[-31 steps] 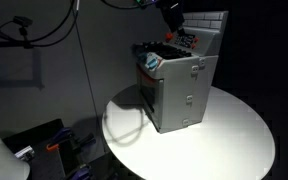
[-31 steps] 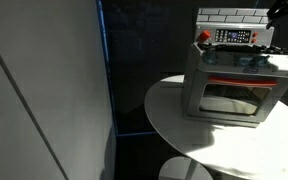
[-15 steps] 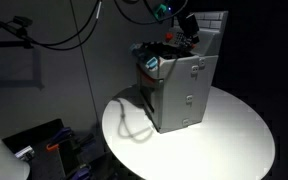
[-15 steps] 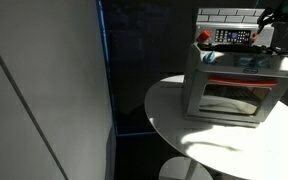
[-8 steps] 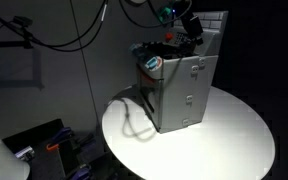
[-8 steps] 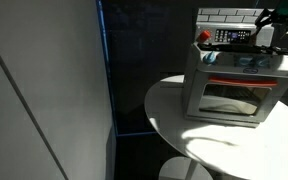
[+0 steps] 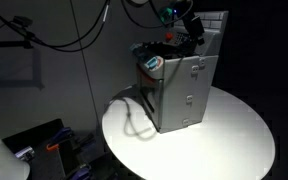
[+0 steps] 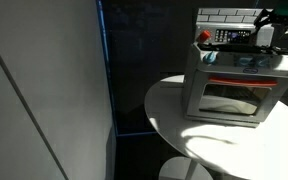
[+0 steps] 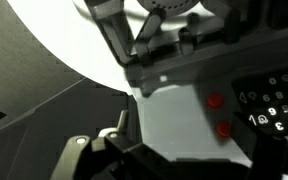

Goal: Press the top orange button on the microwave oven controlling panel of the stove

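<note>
The microwave oven controlling panel [image 8: 234,37], a small dark strip with red-orange and white marks, sits low on the pale tiled back wall [image 8: 227,15] of the grey boxy toy stove [image 8: 229,95], just above the dark cooktop. In the wrist view the panel [image 9: 274,105] fills the right side, with white marks on the dark face. Two round red-orange buttons [image 9: 215,100] lie one above the other on the pale surface just left of it.

The stove [image 7: 184,90] stands upright on a round white table [image 7: 234,140]. Its front oven door [image 8: 232,100] is closed. A blue-and-white piece [image 7: 152,63] sits at the near left corner of the cooktop in an exterior view. A small red piece [image 8: 204,37] stands at the left end of the cooktop, just beside the panel.

The dark Robotiq gripper [image 7: 191,28] hangs over the far part of the cooktop, close in front of the tiled wall. In an exterior view the gripper [image 8: 267,22] is above the right end of the panel. Contact with a button cannot be confirmed. How far apart the jaws stand cannot be told in any view, and nothing is seen held.

Dark cables [image 7: 84,30] hang in the background left of the stove.
</note>
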You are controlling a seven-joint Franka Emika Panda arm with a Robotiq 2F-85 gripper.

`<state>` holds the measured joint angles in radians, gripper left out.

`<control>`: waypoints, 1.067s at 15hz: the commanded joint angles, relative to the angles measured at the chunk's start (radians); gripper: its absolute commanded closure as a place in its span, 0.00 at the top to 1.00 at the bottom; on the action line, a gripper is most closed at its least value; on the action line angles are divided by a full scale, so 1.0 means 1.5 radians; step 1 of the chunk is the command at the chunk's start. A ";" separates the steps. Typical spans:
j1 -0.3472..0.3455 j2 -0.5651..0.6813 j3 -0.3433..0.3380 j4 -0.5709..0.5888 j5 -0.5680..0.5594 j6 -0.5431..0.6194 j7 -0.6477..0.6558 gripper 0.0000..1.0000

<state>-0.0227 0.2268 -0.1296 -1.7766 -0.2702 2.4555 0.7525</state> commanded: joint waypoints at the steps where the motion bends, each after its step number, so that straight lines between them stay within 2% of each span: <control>1: 0.010 0.017 -0.012 0.030 -0.004 -0.016 0.017 1.00; 16: 0.010 0.013 -0.016 0.027 0.002 -0.019 0.012 1.00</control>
<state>-0.0167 0.2403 -0.1416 -1.7622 -0.2702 2.4552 0.7625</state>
